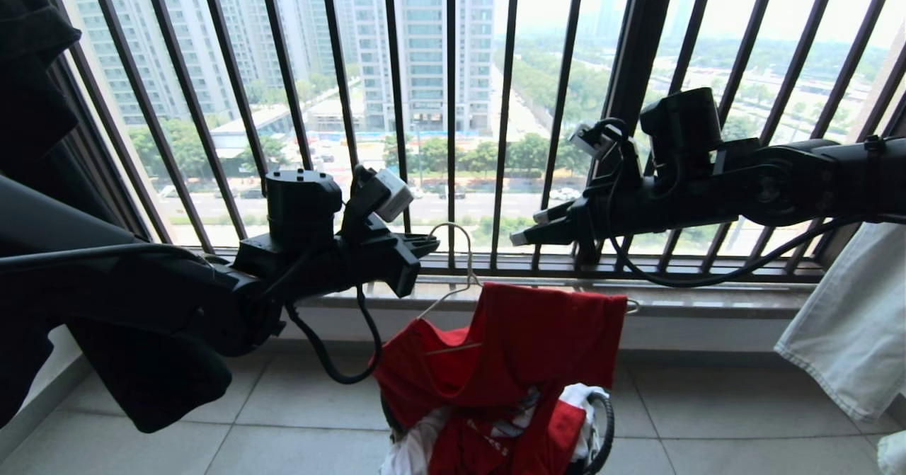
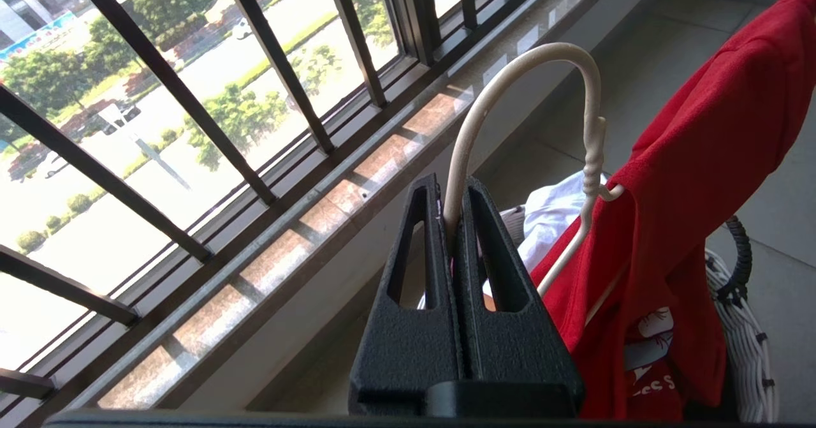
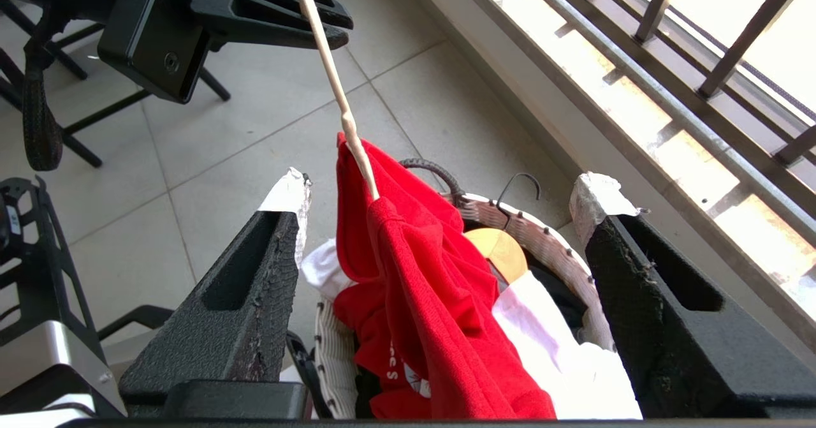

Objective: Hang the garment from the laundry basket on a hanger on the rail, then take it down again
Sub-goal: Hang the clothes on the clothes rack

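Note:
My left gripper is shut on the tip of the hook of the cream-white hanger and holds it above the laundry basket. The red garment drapes over the hanger, bunched, with its lower part down in the basket. My right gripper hangs open to the right of the hook, above the garment and apart from it. In the right wrist view the garment lies below the spread, white-tipped fingers. The rail is out of view.
The black window railing and a stone sill stand close behind the basket. A pale garment hangs at the right and a black one at the left. A tan wooden hanger and white cloth lie in the basket.

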Controlling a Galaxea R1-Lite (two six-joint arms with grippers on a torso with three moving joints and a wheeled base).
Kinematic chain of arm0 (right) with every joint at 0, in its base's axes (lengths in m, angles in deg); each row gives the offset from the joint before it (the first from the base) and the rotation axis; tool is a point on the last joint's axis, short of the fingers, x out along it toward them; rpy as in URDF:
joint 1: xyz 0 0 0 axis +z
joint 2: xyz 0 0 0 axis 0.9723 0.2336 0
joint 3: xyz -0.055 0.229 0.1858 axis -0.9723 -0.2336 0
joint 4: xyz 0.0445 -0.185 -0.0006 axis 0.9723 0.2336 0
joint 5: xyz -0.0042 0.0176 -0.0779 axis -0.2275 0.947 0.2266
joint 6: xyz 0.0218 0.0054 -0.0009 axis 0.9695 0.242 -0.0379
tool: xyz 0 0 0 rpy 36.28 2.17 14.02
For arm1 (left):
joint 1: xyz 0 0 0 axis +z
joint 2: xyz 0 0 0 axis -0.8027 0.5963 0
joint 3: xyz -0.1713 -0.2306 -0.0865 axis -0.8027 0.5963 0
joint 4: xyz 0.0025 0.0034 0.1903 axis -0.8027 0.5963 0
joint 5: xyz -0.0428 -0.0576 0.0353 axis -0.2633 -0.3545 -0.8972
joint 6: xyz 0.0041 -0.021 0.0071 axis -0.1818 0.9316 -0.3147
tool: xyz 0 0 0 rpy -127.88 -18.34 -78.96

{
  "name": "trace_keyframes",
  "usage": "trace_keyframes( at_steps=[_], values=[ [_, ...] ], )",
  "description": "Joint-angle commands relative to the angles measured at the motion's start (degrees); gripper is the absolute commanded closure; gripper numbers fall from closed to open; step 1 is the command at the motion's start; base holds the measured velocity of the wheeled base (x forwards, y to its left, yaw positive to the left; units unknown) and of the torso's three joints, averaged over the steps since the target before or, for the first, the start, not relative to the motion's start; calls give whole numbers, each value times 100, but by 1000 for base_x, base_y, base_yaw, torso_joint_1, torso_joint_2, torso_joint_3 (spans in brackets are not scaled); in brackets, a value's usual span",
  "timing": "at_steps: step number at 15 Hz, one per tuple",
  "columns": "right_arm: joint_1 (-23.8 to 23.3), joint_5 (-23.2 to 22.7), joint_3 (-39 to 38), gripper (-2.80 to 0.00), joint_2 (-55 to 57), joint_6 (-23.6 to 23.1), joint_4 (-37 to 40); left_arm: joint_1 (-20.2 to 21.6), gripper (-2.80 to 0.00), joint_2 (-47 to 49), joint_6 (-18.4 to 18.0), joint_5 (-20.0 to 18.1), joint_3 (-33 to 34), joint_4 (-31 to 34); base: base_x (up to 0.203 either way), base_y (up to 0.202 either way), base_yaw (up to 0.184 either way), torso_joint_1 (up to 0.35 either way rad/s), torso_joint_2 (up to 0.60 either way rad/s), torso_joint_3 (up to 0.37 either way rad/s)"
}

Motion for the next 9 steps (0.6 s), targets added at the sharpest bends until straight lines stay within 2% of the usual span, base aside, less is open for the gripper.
trace_keyframes(
  at_steps=[1, 9],
  values=[
    [-39, -26, -19, 0, -91, -26, -1, 29, 0, -118, -13, -10, -167, 282, 0, 0, 0, 0, 0, 0],
    [-101, -35, -191, 0, -423, 0, 16, 50, 0, -718, -197, -10, -1547, 2797, 0, 0, 0, 0, 0, 0]
  ],
)
